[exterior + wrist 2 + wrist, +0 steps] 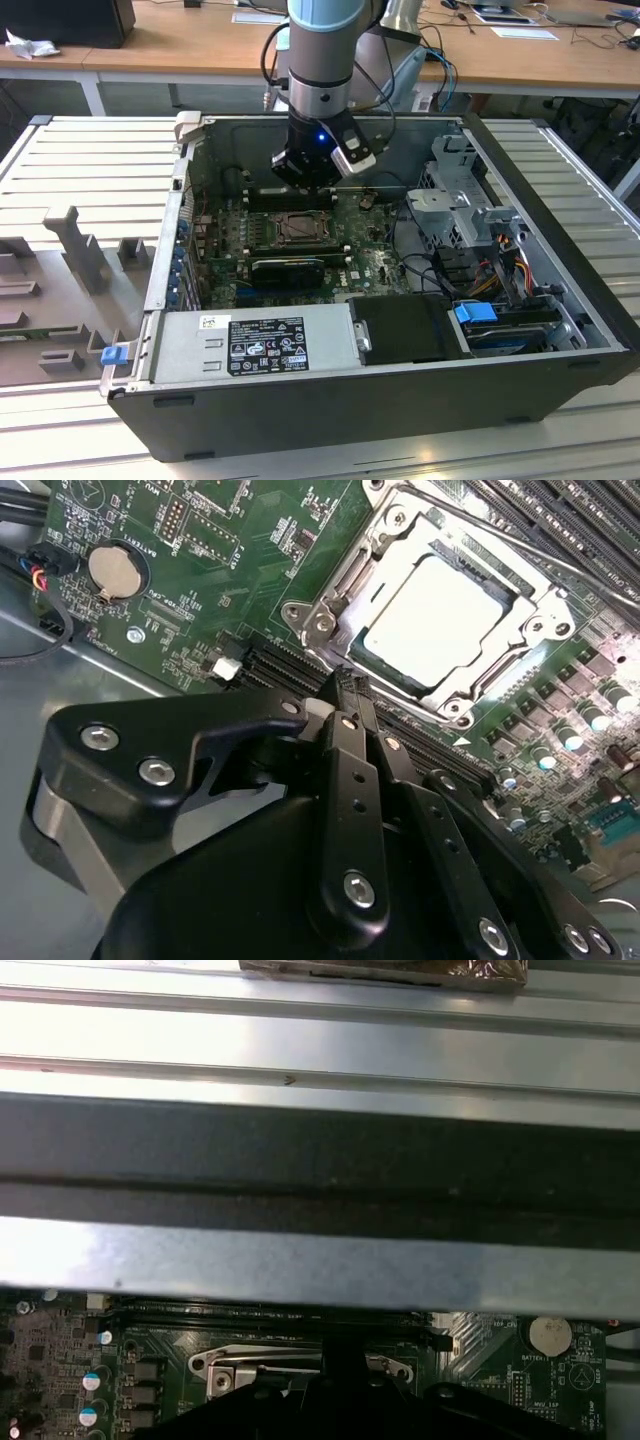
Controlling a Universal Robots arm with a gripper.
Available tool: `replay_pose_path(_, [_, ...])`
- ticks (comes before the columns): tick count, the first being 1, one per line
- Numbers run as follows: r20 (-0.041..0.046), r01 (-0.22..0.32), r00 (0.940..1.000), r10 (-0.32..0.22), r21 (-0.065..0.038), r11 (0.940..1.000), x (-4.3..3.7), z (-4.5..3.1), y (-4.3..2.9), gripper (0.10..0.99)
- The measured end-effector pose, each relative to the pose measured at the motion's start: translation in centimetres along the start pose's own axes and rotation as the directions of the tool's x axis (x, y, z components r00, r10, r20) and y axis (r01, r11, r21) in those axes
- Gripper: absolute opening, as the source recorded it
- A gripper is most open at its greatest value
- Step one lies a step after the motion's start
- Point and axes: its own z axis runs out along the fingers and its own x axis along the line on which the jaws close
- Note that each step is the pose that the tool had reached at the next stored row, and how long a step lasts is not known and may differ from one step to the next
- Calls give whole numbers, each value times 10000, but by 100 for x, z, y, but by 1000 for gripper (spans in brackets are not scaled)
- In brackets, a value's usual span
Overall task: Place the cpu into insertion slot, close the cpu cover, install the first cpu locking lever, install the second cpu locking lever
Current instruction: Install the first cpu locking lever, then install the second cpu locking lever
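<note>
The cpu lies flat in the insertion slot, its pale silver face showing. The cpu cover lies down over it as a silvery frame around that face. Thin metal levers run along two sides of the frame; whether they are latched I cannot tell. My gripper hangs just above the board beside the socket's edge, black fingers shut together with nothing between them. In the exterior view the gripper hovers over the far side of the socket. In the first wrist view the gripper stands in front of the cover.
The open computer case walls the board in; its metal side rises close behind the arm. Memory slots, a coin battery, a long black card, the power supply and a drive cage surround the socket.
</note>
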Motion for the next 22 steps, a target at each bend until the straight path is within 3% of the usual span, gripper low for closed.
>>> replay_pose_path(19, [-1,1,10000,-1,3,10000,1,-37,-29,106])
replay_pose_path(22, [-2,1,10000,-1,4,10000,3,-41,-76,106])
